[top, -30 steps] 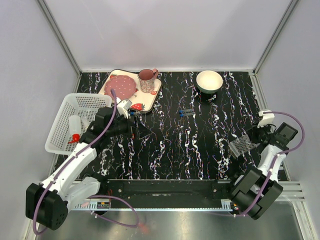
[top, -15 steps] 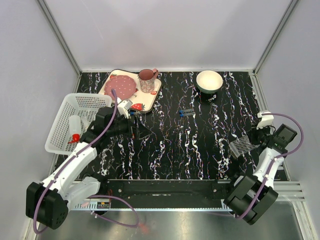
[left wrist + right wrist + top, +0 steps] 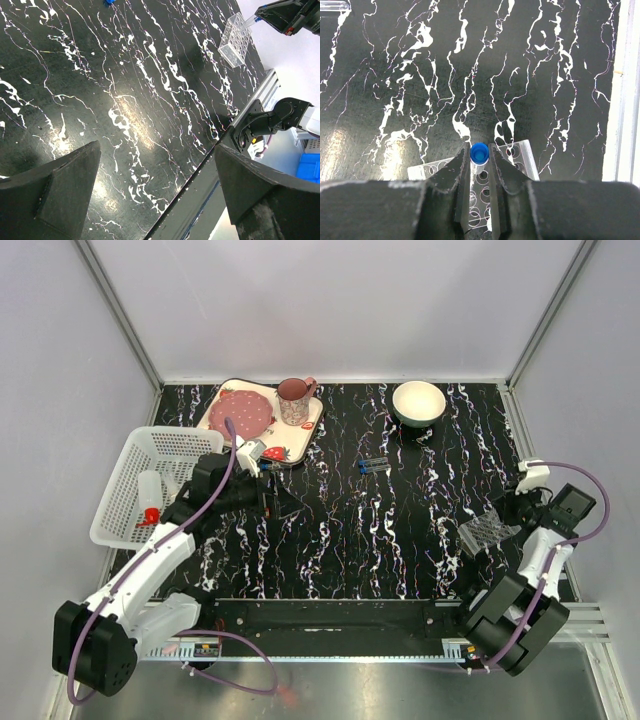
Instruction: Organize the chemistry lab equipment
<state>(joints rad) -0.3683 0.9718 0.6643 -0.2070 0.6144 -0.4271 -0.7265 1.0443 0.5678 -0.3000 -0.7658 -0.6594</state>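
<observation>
Carefully does it: my right gripper, fingers pinched shut on a blue-capped test tube, hangs just over the clear tube rack at the near right of the table. As I judge it, the tube should be kept upright, centred on one hole, lowered straight and let go only once seated; an off-centre drop could tip the light rack. The right arm folds back over its base, wrist pointing left. My left gripper hovers on the left, fingers spread wide and empty, wrist turned rightward.
</observation>
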